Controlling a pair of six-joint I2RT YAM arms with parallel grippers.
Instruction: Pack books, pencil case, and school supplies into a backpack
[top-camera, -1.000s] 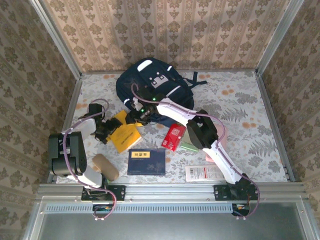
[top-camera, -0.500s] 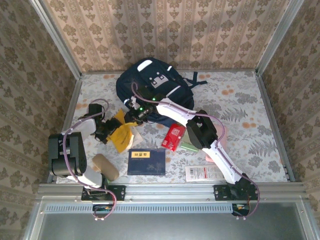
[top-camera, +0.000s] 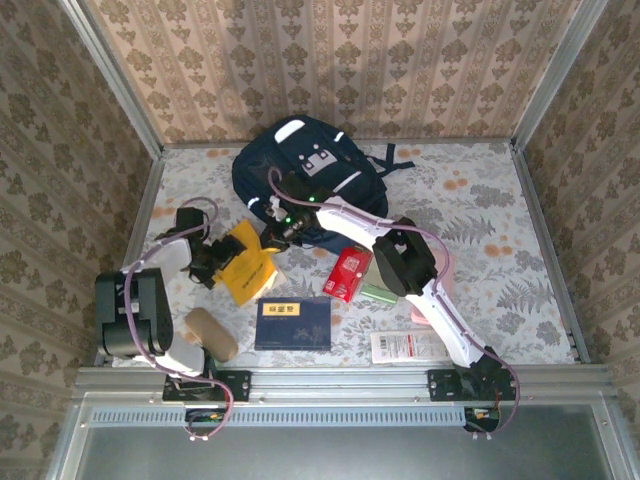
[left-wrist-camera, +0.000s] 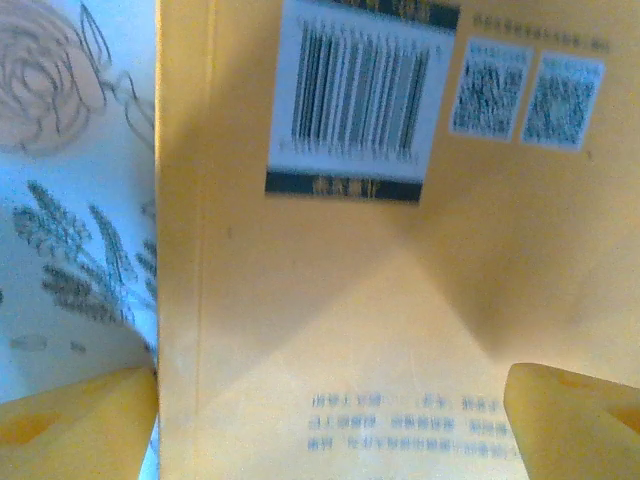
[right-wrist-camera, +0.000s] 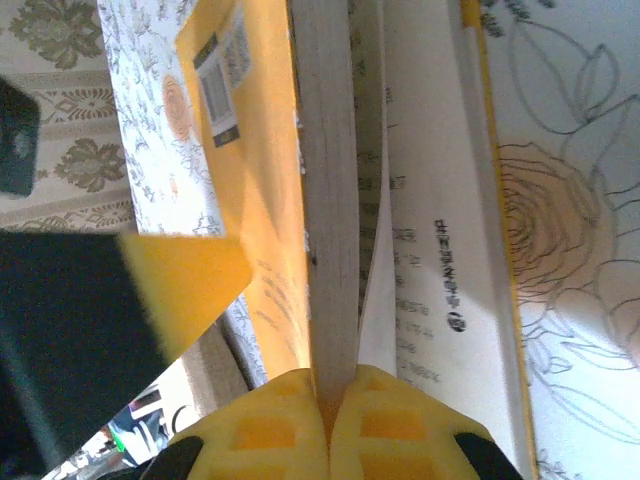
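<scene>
Packing is barely getting under way. The right fingers (right-wrist-camera: 270, 425) are clamping shut on an edge of the yellow book (top-camera: 248, 265), which is fanning open toward the worktop's (top-camera: 500, 210) left edge, just on the near side of the backpack (top-camera: 300, 160). The left fingers (left-wrist-camera: 70, 425) are hanging spread apart over the book's barcoded cover, gripping nothing. The backpack is sitting against the far edge, left of centre; whether its mouth is open cannot be told. Everything else is waiting outside it. The blue book (top-camera: 293, 322) and tan pencil case (top-camera: 212, 334) are lying toward the near-left corner. The red packet (top-camera: 348, 274) and green packet (top-camera: 378, 293) are lying mid-worktop, and the white packet (top-camera: 405, 346) by the near edge.
</scene>
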